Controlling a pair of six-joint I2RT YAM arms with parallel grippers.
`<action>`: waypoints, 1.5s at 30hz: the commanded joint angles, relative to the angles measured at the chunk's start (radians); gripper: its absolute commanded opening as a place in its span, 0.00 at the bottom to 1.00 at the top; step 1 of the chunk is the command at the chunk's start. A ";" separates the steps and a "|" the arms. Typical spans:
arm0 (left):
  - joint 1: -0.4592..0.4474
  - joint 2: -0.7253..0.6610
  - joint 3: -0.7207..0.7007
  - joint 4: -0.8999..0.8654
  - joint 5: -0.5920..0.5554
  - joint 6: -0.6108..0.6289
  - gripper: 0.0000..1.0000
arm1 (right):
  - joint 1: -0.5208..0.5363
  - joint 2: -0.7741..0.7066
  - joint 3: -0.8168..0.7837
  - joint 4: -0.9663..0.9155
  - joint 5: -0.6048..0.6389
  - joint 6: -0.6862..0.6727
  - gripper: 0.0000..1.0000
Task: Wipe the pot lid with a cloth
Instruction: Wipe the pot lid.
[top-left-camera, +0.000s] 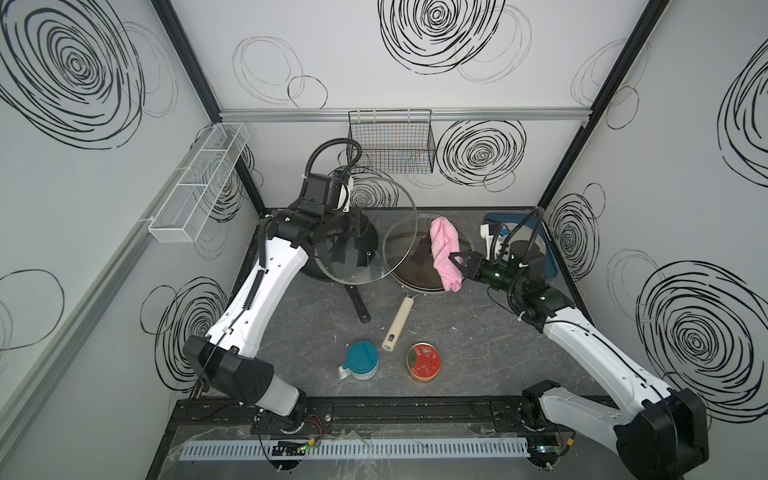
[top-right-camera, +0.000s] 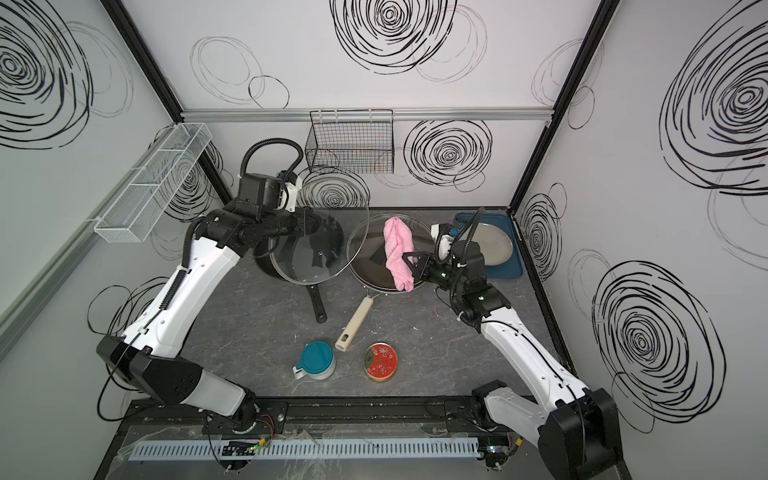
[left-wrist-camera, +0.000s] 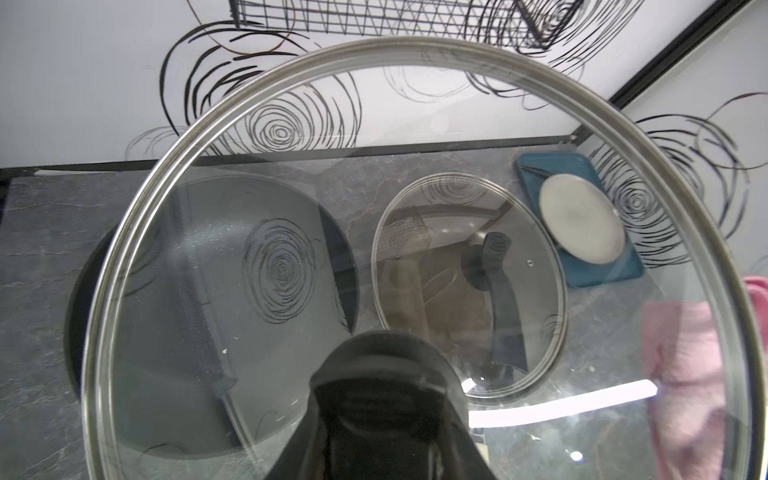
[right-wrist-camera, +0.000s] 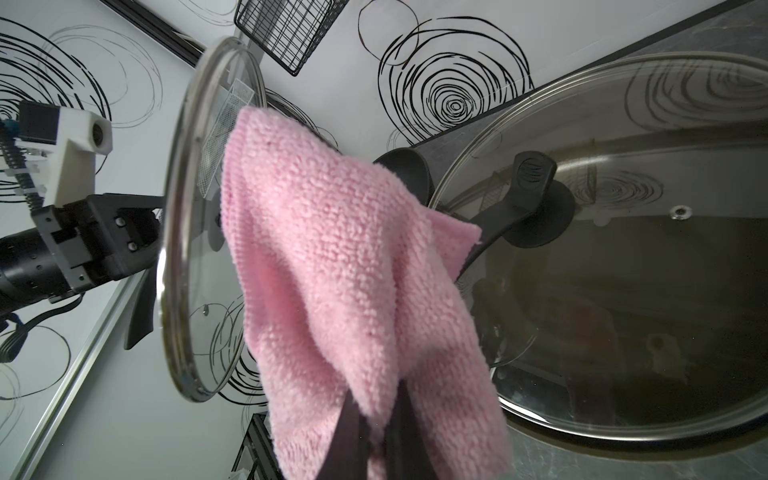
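left arm (top-left-camera: 266, 274): reaches from the left to the back of the counter (top-left-camera: 457, 345), with its wrist above the black frying pan (top-left-camera: 358, 303)
left jaws: clenched on the black handle of the large glass lid (top-left-camera: 386, 216); in both top views I see them as dark shapes through the glass
large glass lid: lifted clear of the counter and tipped up on edge above the frying pan, its edge turned toward the right arm (top-left-camera: 582, 336); I see it nearly edge-on from the right wrist
right jaws: clenched on the cloth (top-left-camera: 445, 253), pinching it near its middle
cloth: pink terry, bunched lengthwise and held over the right part of the smaller glass lid (top-left-camera: 409, 257); one end droops past that lid's rim toward the front; in both top views I see a narrow gap between it and the raised lid's rim; I cannot tell whether it touches the smaller lid
smaller glass lid: sits flat on the pan with the cream handle (top-left-camera: 397, 324), its own black handle on top
black frying pan: uncovered, partly behind the raised lid, handle pointing to the front
blue tray (top-right-camera: 511, 266): back right corner, carrying a grey plate (top-right-camera: 492, 245)
teal-lidded jug (top-left-camera: 360, 360): near the front, with the red tin (top-left-camera: 423, 361) near it but apart; the cream handle's end lies between the two, slightly behind
black wire basket (top-left-camera: 390, 143): hangs from the rail on the back wall
white mesh basket (top-left-camera: 199, 183): fixed to the left wall
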 joint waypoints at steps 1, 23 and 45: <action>0.011 -0.078 -0.015 0.260 0.126 -0.072 0.00 | -0.032 0.009 -0.019 0.191 -0.112 0.030 0.00; -0.014 -0.179 -0.183 0.507 0.230 -0.303 0.00 | 0.124 0.286 0.191 0.490 -0.262 0.101 0.00; -0.083 -0.177 -0.165 0.546 0.253 -0.346 0.00 | 0.091 0.644 0.488 0.696 -0.258 0.195 0.00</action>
